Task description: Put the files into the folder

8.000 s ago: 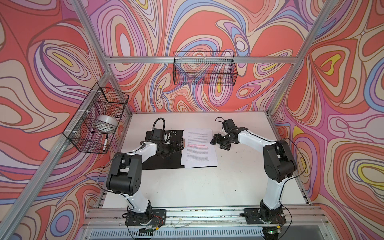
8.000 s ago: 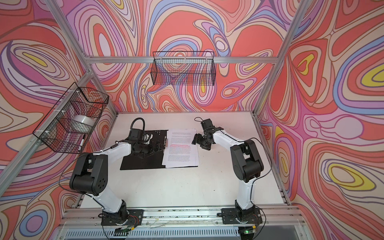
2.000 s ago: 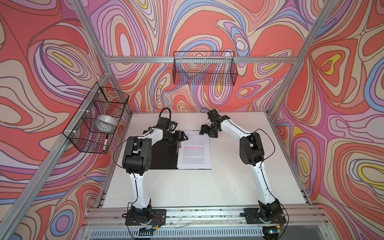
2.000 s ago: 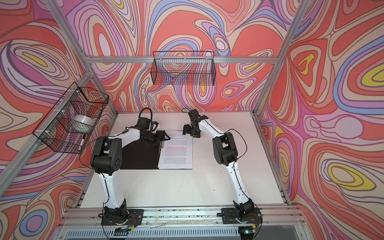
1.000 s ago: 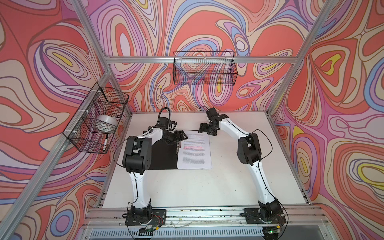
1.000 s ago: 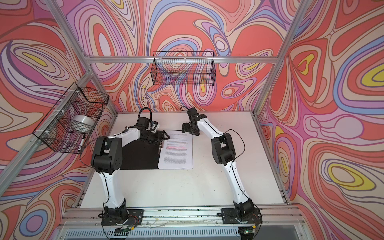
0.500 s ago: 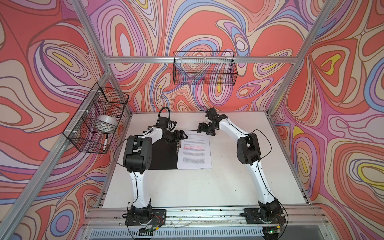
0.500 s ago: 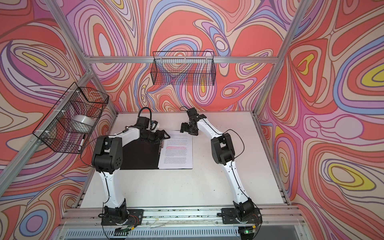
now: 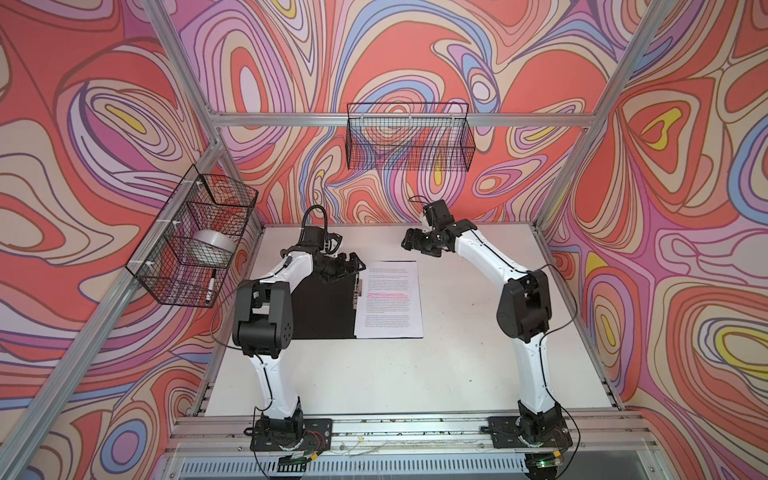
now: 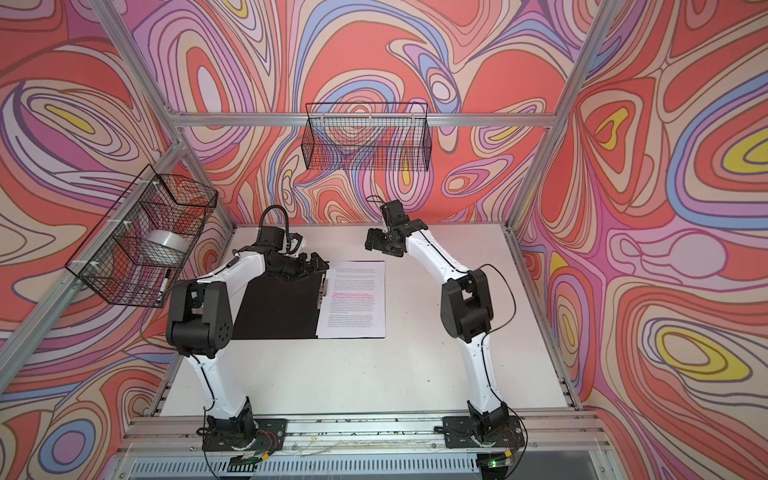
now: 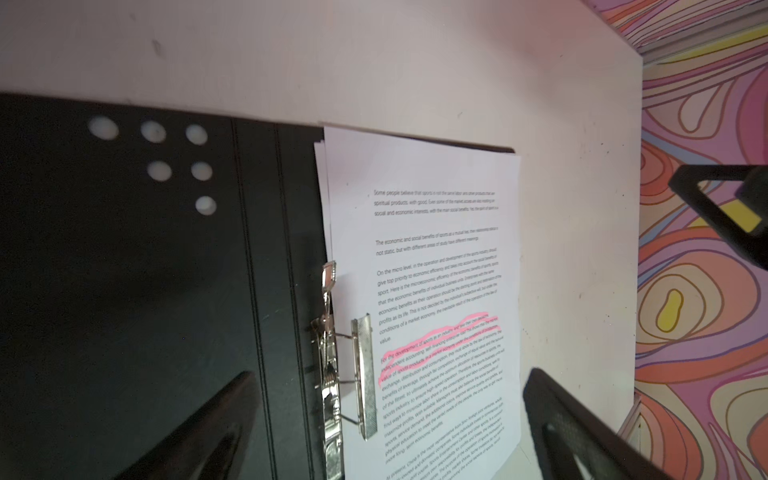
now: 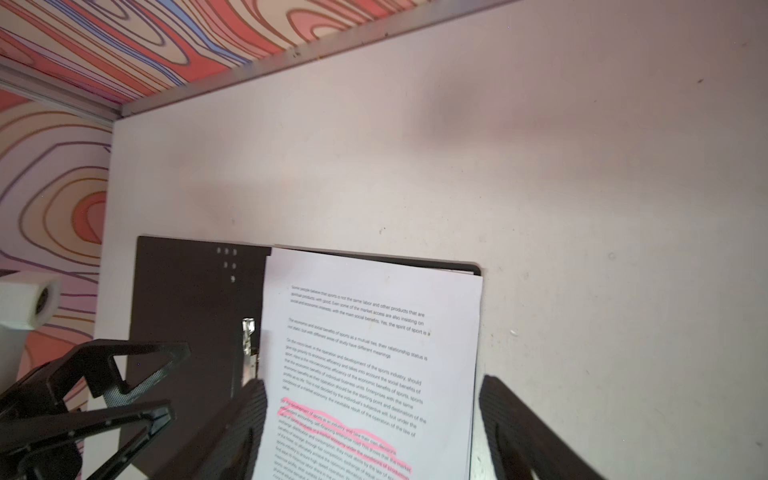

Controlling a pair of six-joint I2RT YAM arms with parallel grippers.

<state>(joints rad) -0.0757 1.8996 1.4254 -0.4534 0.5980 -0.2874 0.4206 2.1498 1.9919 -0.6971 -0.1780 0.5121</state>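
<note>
The folder [image 9: 324, 307] [image 10: 278, 311] lies open and flat, black inside up, with a metal spine clip [image 11: 328, 365]. The files [image 9: 390, 299] [image 10: 357, 299] are white sheets, the top one with pink highlighted lines. They lie on the folder's right half beside the clip [image 12: 248, 345]. My left gripper [image 9: 353, 266] [image 10: 320, 264] hovers open over the folder's far edge near the spine. Nothing is between its fingers [image 11: 232, 399]. My right gripper [image 9: 409, 243] [image 10: 372, 241] hangs open above the table just beyond the files' far edge [image 12: 374, 353]. It holds nothing.
A wire basket [image 9: 195, 245] on the left wall holds a tape roll [image 9: 212, 245] and a marker [image 9: 210, 286]. Another wire basket [image 9: 409, 141] hangs on the back wall. White table [image 9: 478, 332] stretches right of the files and in front of them.
Since eight seconds ago both grippers have moved toward the back, and the folder and files lie slightly further left on the table. Over the last second both grippers have risen slightly.
</note>
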